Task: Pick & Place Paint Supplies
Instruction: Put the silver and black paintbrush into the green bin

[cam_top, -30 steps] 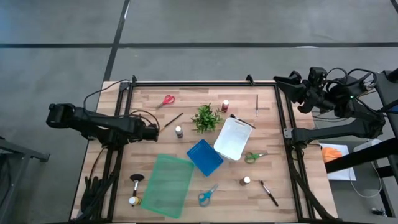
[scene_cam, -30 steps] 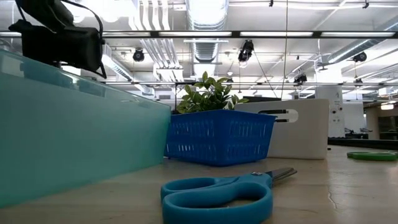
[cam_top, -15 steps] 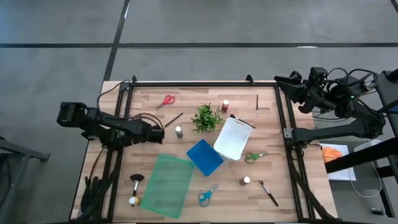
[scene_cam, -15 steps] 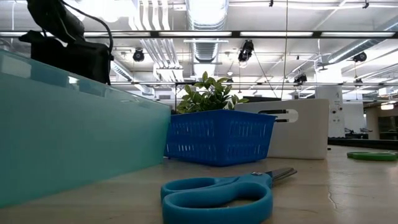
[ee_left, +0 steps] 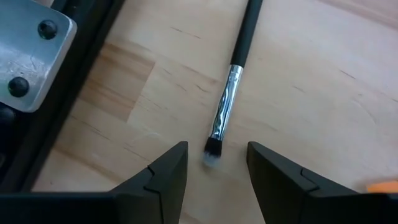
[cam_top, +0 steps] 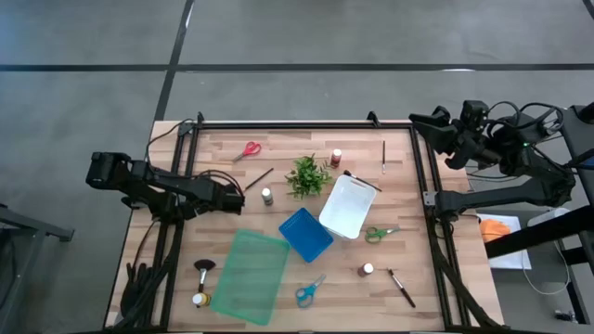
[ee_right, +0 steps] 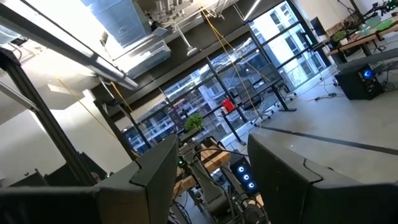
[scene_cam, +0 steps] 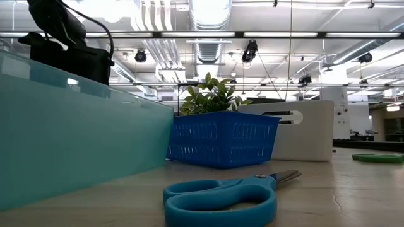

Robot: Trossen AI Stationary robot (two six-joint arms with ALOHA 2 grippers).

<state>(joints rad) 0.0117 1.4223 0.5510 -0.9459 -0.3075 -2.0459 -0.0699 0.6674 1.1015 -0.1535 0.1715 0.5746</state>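
My left gripper (ee_left: 212,177) hangs low over the table (cam_top: 408,250), fingers spread, nothing held, bristle tip of a thin brush (ee_left: 227,106) between them. Brush lies near the left rail, bottle (cam_top: 266,195) beyond. Right gripper (ee_right: 208,171) parked off-table, open, empty.

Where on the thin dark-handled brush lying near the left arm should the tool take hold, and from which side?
Grip the thin dark-handled brush across its silver ferrule or lower handle, coming straight down from above: it lies flat on the wooden table, and the open left tool already straddles its bristle tip.
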